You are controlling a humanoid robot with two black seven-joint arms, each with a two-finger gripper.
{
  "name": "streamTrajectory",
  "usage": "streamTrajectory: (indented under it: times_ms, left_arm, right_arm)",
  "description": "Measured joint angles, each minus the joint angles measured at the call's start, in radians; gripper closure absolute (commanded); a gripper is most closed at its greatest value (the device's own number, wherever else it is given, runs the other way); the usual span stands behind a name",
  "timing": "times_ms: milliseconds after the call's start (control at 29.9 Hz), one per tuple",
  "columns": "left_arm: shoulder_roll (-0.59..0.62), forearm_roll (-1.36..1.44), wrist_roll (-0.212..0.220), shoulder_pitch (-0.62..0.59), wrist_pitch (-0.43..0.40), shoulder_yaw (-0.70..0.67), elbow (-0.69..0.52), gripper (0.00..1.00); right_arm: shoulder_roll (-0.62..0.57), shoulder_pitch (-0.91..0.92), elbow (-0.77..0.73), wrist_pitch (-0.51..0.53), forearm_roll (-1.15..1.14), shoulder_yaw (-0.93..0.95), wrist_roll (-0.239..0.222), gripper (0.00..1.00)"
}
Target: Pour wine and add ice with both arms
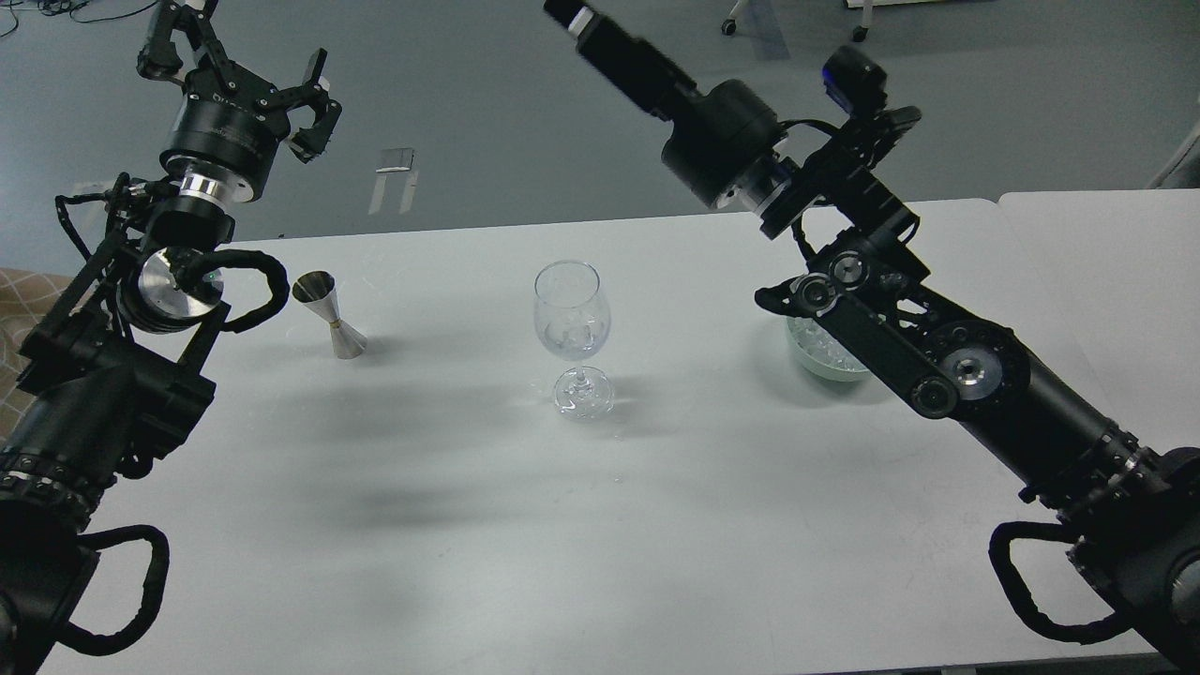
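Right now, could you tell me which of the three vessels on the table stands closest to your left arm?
The small steel jigger, far left on the table; the wine glass stands mid-table, the pale green bowl beneath the right arm.

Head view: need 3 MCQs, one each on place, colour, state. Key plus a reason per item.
1. The jigger stands where, seen from the wine glass?
A. robot's left
B. robot's right
C. inside it

2. The bowl holding the ice is:
A. red
B. pale green
C. black

3. The left gripper is:
A. shut on the glass
B. open, holding nothing
C. resting on the table

Key: A, jigger sits toward the left arm; B, its rim shows pale green; B, its fingers are spread in the air.
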Motion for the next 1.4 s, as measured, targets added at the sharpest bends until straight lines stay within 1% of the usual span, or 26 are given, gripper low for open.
streamTrajectory:
  times_ms: [134,234,368,468,568,702,802,836,936,1070,1404]
  left_arm:
    - [0.001,0.006,0.009,-0.001,0.009,-0.001,0.001,0.02]
    - [0.000,0.015,0.003,-0.001,0.010,0.010,0.001,0.02]
    - [-0.002,0.018,-0.001,0.003,0.011,0.014,0.002,0.02]
    - [-0.002,0.018,-0.001,0.003,0.007,0.015,0.002,0.02]
    - [-0.002,0.018,0.002,0.003,0.003,0.015,0.002,0.02]
    - [-0.003,0.019,0.006,0.004,0.002,0.017,0.002,0.02]
    - [-0.006,0.020,0.007,0.008,0.003,0.018,0.002,0.02]
    - [-0.007,0.020,0.008,0.008,0.004,0.018,0.002,0.02]
    - [-0.008,0.020,0.009,0.008,0.009,0.018,0.002,0.02]
    - [-0.015,0.017,0.009,0.008,0.020,0.017,0.004,0.02]
    - [-0.013,0.015,0.009,0.006,0.023,0.004,0.006,0.02]
  right_arm:
    - [0.007,-0.002,-0.012,0.000,0.142,0.101,-0.003,0.00]
    - [0.008,0.009,-0.043,0.000,0.341,0.133,-0.006,0.00]
    - [0.008,0.038,-0.124,0.006,0.620,0.146,-0.006,0.00]
    - [0.008,0.054,-0.162,0.013,0.771,0.183,-0.007,0.00]
    - [0.008,0.059,-0.203,0.025,0.881,0.240,-0.026,0.00]
    - [0.008,0.066,-0.296,0.081,0.939,0.312,-0.039,0.00]
    - [0.008,0.101,-0.449,0.146,0.954,0.378,-0.046,0.00]
    - [0.008,0.114,-0.513,0.185,0.961,0.388,-0.048,0.00]
    - [0.008,0.129,-0.609,0.259,0.971,0.396,-0.048,0.00]
    - [0.008,0.129,-0.632,0.293,0.974,0.396,-0.044,0.00]
    - [0.008,0.124,-0.610,0.298,0.975,0.393,-0.032,0.00]
